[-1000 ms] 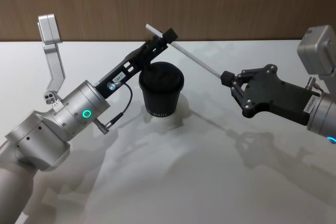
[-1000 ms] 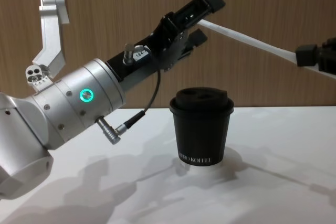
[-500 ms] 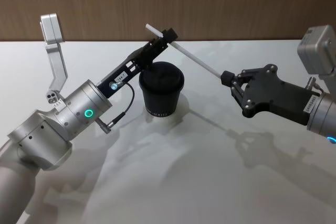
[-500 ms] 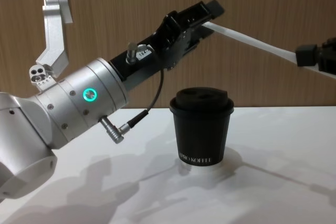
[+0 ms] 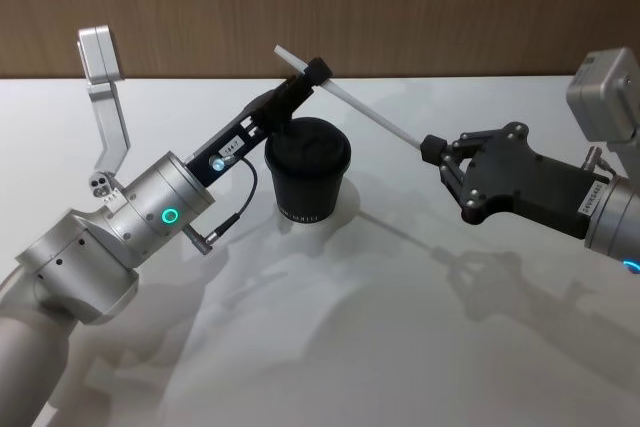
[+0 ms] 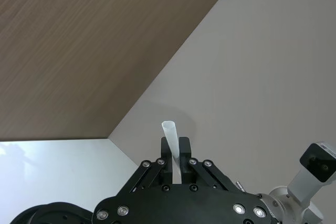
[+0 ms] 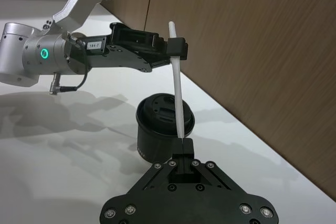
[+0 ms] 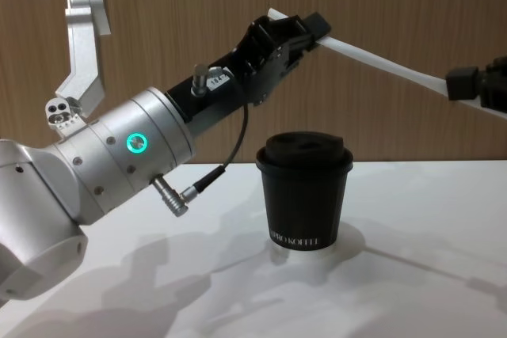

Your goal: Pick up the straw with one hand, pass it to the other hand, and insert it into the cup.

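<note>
The long, thin white straw (image 5: 362, 114) hangs in the air above the black lidded paper cup (image 5: 307, 185) on the white desk (image 5: 400, 327), slanting down to the right. It is light, slick and easily crushed, so it wants a gentle pinch near one end. The right end effector (image 5: 430, 147) pinches its right end. The left end effector (image 5: 312, 71) appears pressed onto the left end. The left wrist view shows the straw between its fingers (image 6: 184, 148), which the head view hides.

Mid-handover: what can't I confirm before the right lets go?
Cup lid opening: black on black, head view; straw crosses it, right wrist view.
Right gripper: cut by chest view's right edge; straw end buried between its jaws, right wrist view.
Left gripper pad contact, above cup: hidden by jaws, left wrist view.
</note>
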